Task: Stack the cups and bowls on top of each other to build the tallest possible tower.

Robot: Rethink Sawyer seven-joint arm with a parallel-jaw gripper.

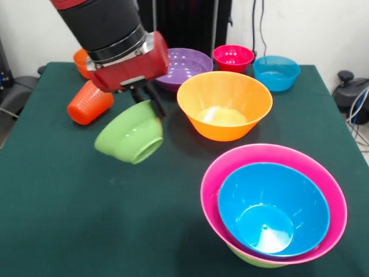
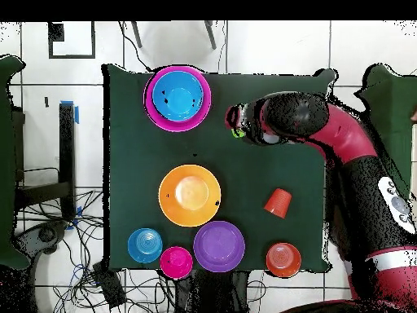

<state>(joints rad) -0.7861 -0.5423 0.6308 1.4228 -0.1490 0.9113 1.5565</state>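
In the front view, your pincer (image 1: pixel 151 107) was clenched on the rim of a green bowl (image 1: pixel 130 134), carrying it tilted above the desk (image 1: pixel 69 219), well apart from the tower (image 1: pixel 274 205). The tower stood at the near right: a blue bowl (image 1: pixel 271 208) nested in the big pink bowl (image 1: pixel 230 167), with a green bowl's edge (image 1: pixel 248 258) showing beneath. The orange-red cup (image 1: pixel 89 104) lay on its side just beside the carried bowl. I judge the rim hold to be thin; the tilted bowl could slip out, or land crooked and rock the pile. A low sweep could also knock the large orange bowl (image 1: pixel 225 104).

From overhead, you could count one cup (image 2: pixel 278 202) and, apart from the tower (image 2: pixel 177 98), five loose bowls: large orange (image 2: pixel 189 195), purple (image 2: pixel 219 245), small blue (image 2: pixel 145 244), magenta-red (image 2: pixel 176 262) and small orange (image 2: pixel 283 259). The carried green bowl (image 2: pixel 237 130) barely showed beside the arm.
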